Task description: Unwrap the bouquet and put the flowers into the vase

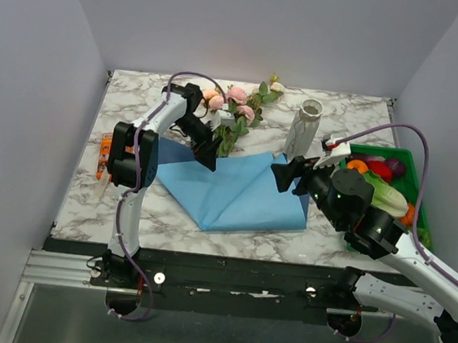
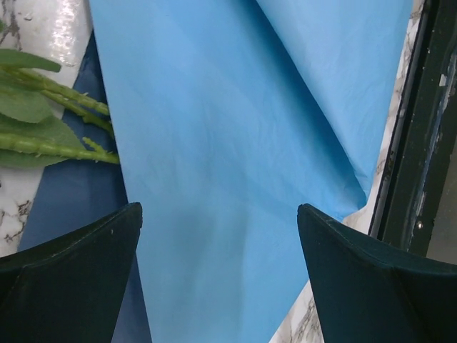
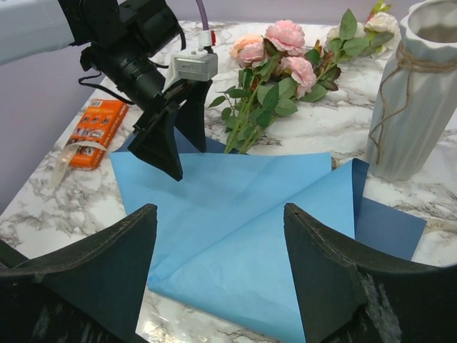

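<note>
The blue paper (image 1: 239,191) lies open and flat on the marble table (image 1: 126,210). Nothing is wrapped in it now.

The flowers (image 1: 235,111) lie on their side on the table, just past the far edge of the paper. The pink and peach blooms point away from the arms. The green stem ends reach back and touch the edge of the paper.

The vase (image 1: 305,130) stands up straight near the far right corner of the paper. It has string tied round its neck. No flowers are in it.

The left gripper (image 1: 209,155) hangs over the far left part of the paper, close to the stem ends. Its 2 fingers are spread wide and it has let go. Nothing is between them.

The right gripper (image 1: 287,176) is over the right side of the paper, in front of the vase. Its 2 fingers are spread wide too, and they hold nothing.

A green crate (image 1: 413,170) of toy food sits at the right edge. An orange packet (image 1: 104,154) lies at the left edge.
</note>
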You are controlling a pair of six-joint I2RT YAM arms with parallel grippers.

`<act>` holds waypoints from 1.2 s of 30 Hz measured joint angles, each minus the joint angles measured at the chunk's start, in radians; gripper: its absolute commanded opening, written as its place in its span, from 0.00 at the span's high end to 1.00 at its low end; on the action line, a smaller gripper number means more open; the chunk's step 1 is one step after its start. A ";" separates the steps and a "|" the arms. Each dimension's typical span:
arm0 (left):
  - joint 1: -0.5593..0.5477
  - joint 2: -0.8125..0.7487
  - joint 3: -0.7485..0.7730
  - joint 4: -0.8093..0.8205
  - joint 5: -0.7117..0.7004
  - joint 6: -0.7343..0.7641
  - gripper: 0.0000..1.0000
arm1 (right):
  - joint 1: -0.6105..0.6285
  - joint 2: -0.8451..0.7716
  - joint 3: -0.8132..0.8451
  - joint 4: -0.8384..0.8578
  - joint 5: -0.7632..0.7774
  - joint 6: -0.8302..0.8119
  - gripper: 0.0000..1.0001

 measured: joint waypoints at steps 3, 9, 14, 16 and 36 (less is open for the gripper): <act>0.012 0.002 -0.010 0.035 -0.003 -0.029 0.01 | 0.000 0.001 -0.003 0.005 -0.012 0.005 0.21; 0.023 0.034 -0.013 0.059 -0.010 -0.047 0.03 | 0.000 0.001 -0.009 0.007 -0.023 0.013 0.21; 0.020 0.046 -0.037 0.052 -0.010 -0.040 0.09 | 0.000 0.001 -0.009 0.011 -0.024 0.013 0.22; 0.020 0.046 -0.050 0.051 -0.011 -0.035 0.21 | 0.000 0.000 -0.009 0.013 -0.024 0.014 0.22; 0.007 -0.004 -0.085 0.019 -0.029 -0.015 0.84 | 0.000 -0.026 -0.031 0.029 -0.035 0.036 0.23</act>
